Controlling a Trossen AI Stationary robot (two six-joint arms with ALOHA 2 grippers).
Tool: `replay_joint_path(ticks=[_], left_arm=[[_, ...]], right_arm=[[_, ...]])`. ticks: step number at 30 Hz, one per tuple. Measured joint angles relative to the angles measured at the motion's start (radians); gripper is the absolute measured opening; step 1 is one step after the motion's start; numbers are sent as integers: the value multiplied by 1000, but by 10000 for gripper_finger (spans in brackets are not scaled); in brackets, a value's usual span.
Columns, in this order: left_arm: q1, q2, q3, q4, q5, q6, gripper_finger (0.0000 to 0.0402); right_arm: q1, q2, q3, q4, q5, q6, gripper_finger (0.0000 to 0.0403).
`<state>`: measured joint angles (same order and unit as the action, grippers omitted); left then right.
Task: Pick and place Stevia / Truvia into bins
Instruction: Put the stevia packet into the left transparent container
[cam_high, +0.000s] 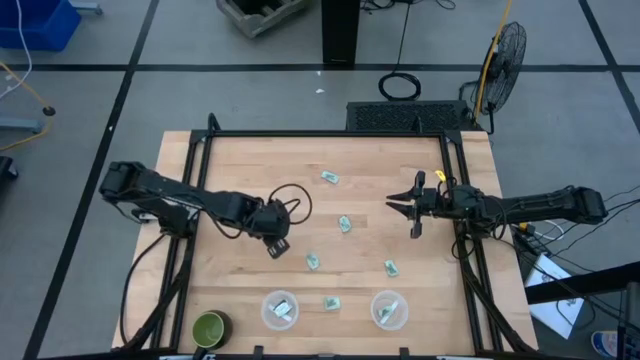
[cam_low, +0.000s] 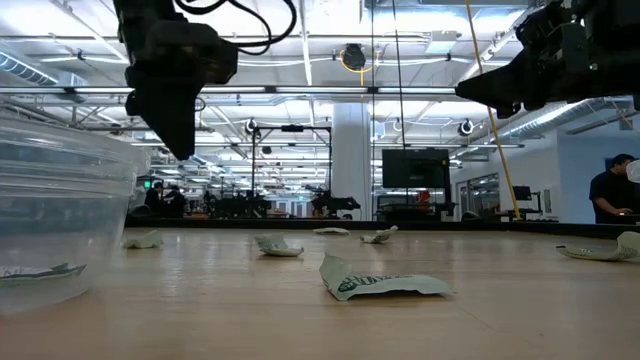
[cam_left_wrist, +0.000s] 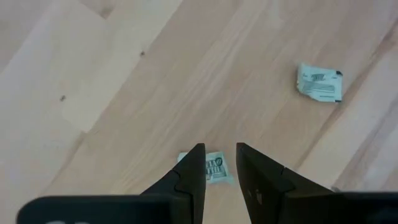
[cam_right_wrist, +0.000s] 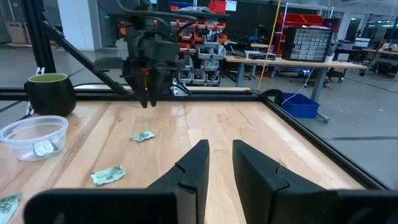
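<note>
Several small pale green and white Stevia packets lie flat on the wooden table: one at the far middle (cam_high: 329, 178), one at the centre (cam_high: 345, 224), one nearer (cam_high: 314, 261), one to the right (cam_high: 391, 268), and one between the bins (cam_high: 331, 302). Two translucent bins (cam_high: 280, 310) (cam_high: 389, 310) stand at the near edge, each with a packet inside. My left gripper (cam_high: 278, 248) points down, narrowly open, above the table. In its wrist view a packet (cam_left_wrist: 214, 168) lies just beyond its fingertips (cam_left_wrist: 219, 155). My right gripper (cam_high: 395, 206) hovers level at the right, narrowly open and empty (cam_right_wrist: 221, 152).
A round dark cup (cam_high: 210, 327) with a green inside stands at the near left corner. A black frame (cam_high: 330, 133) runs around the table. In the low view the left bin (cam_low: 60, 220) stands close at the left, and a person (cam_low: 612, 190) is far behind.
</note>
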<state>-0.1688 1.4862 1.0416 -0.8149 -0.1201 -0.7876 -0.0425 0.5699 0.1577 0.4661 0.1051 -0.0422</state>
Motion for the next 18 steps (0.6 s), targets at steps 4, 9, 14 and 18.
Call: replay_joint_path(ticks=[4, 9, 14, 18], left_arm=[[-6, 30, -26, 25, -3, 3, 93], [-7, 73, -61, 42, 44, 0, 93], [-19, 108, -96, 106, 80, 17, 93], [-36, 133, -109, 139, 89, 65, 93]], right_arm=[[0, 3, 0, -1, 0, 0, 63], [0, 5, 0, -19, -1, 3, 63], [0, 18, 0, -33, -1, 3, 63], [0, 23, 0, -37, -2, 20, 63]])
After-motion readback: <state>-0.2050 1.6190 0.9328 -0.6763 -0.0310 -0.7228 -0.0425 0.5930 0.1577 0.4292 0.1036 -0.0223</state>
